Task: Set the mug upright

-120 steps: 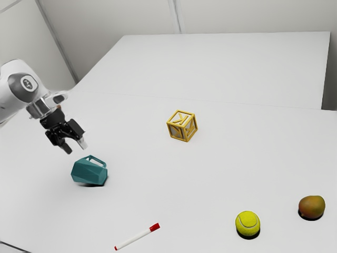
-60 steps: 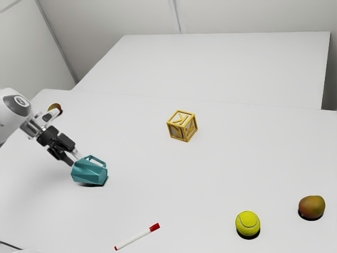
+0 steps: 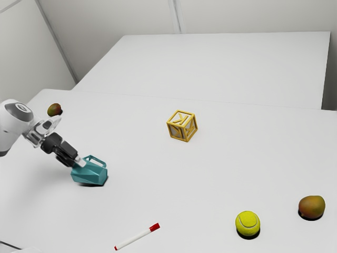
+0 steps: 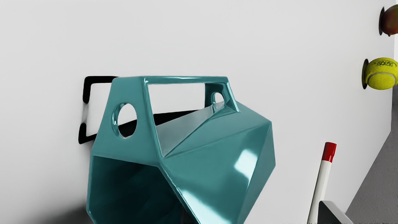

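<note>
White tabletop (image 3: 210, 174) bears the mug (image 3: 91, 173) on its side, mouth (image 4: 133, 193) toward the gripper (image 3: 76, 163), whose wide-parted fingers (image 4: 328, 215) hold nothing.

The mug (image 4: 217, 140) is seen lying on its side on the table (image 4: 279, 46), its dark mouth exposed, its handle (image 4: 186, 79) raised and pierced by round holes. A red-capped marker (image 4: 321, 180) is partly hidden by one finger (image 4: 331, 214). The ball (image 4: 381, 77) is seen near the fruit (image 4: 391, 21).

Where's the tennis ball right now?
The tennis ball sits toward the exterior view's lower right, between the red-capped marker and a mango, nearer the mango.
</note>
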Tool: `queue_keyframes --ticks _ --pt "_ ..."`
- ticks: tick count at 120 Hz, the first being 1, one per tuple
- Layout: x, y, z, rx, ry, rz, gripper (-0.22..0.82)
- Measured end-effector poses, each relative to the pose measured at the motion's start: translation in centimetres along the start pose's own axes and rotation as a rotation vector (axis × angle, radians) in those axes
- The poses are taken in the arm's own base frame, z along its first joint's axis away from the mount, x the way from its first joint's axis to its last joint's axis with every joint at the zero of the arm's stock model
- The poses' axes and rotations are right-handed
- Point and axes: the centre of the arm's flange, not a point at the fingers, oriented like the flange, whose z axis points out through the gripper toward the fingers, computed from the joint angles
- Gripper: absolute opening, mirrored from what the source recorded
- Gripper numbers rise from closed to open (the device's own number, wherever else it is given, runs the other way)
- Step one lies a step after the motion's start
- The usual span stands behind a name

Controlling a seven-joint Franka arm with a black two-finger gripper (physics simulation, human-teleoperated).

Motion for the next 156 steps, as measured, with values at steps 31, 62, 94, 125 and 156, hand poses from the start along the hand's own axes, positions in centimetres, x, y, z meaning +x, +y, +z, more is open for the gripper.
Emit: queue_keyframes --ticks 31,62,94,125,156 --pt "0.2 0.4 0.2 -0.017 -0.005 0.044 0.06" --pt "0.4 0.8 0.2 -0.016 -0.008 0.078 -0.12" --pt "0.9 1.9 -0.1 0.010 -0.008 0.116 -0.16" --pt "2.9 6.4 0.2 0.113 -0.021 0.206 -0.17" --pt "4.6 11.6 2.6 0.300 -0.070 0.282 -0.18"
